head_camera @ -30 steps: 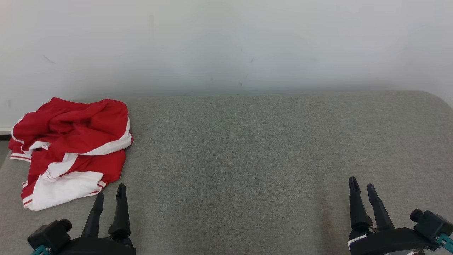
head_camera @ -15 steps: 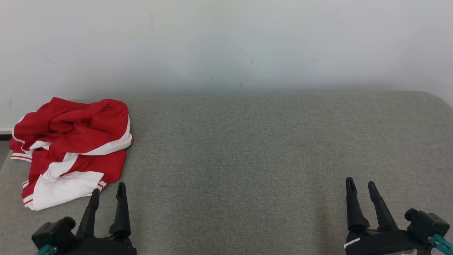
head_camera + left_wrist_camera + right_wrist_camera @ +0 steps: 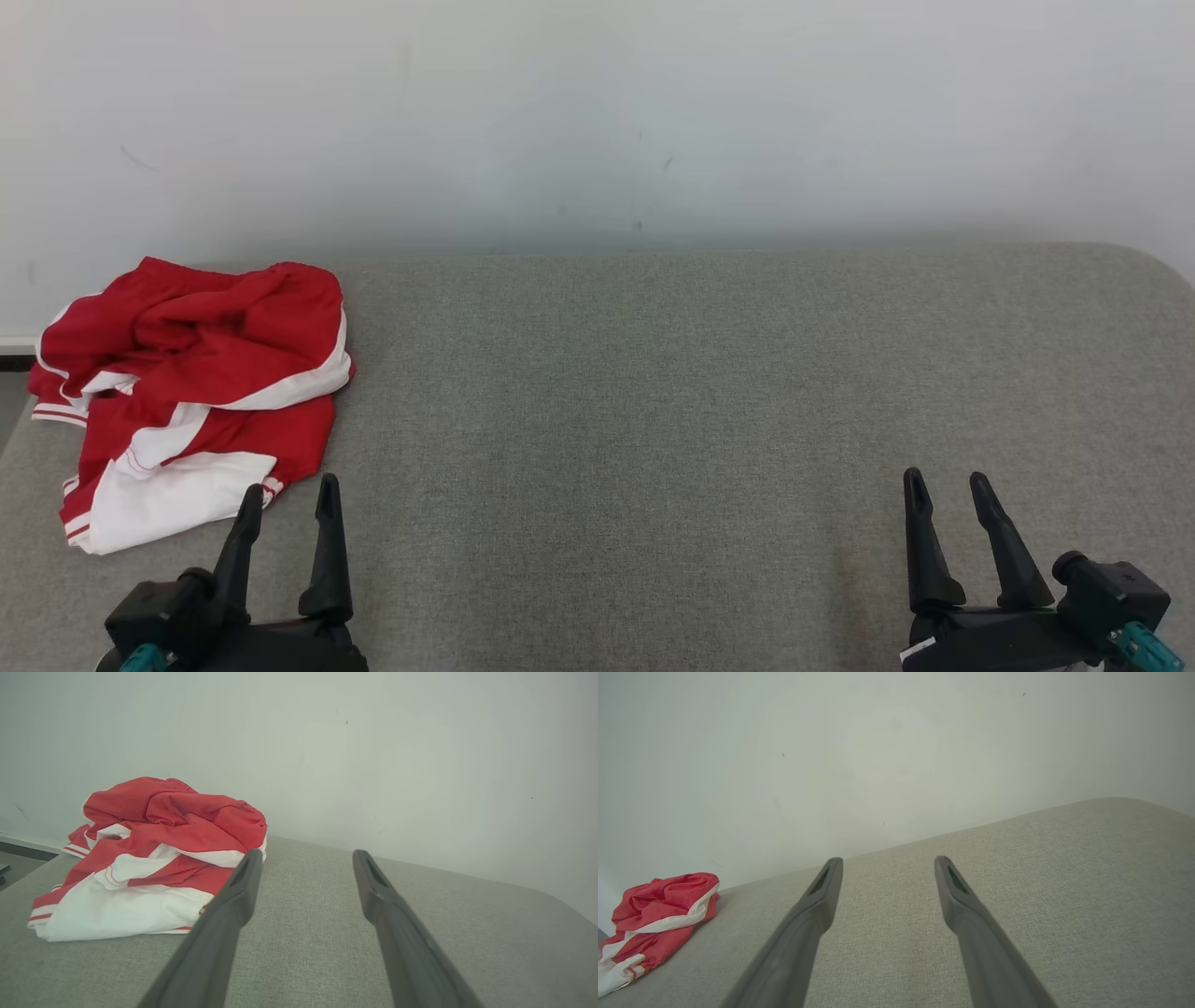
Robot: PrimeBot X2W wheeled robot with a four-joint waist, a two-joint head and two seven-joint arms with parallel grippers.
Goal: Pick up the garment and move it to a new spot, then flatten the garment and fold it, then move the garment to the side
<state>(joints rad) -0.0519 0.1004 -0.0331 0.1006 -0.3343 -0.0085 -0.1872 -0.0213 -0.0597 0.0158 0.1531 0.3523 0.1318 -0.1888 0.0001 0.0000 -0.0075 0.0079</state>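
I am holding my left gripper well above the grey padded surface. Its two fingers are standing apart, with bare fabric showing between them, and they are gripping nothing. The garment, a crumpled red piece with white panels and thin stripes at the hems, is lying in a heap just ahead of those fingers and off to their left. Its nearest white corner is sitting just beside the tip of my outer finger, and I cannot tell whether tip and cloth are touching. In the left wrist view that tip is overlapping the edge of the heap, while the inner finger is pointing at bare surface to the right of the cloth. Beyond my fingertips, the far side of the heap is lying near the pale wall.

I am holding my right gripper well above the same surface, with its fingers likewise spread apart and empty. The garment is lying well apart from them, far off to their left across a wide stretch of grey. In the right wrist view it is showing small, beyond the left-hand finger. Ahead of these fingers the surface is running up to the wall, and its rounded corner is curving away to their right.
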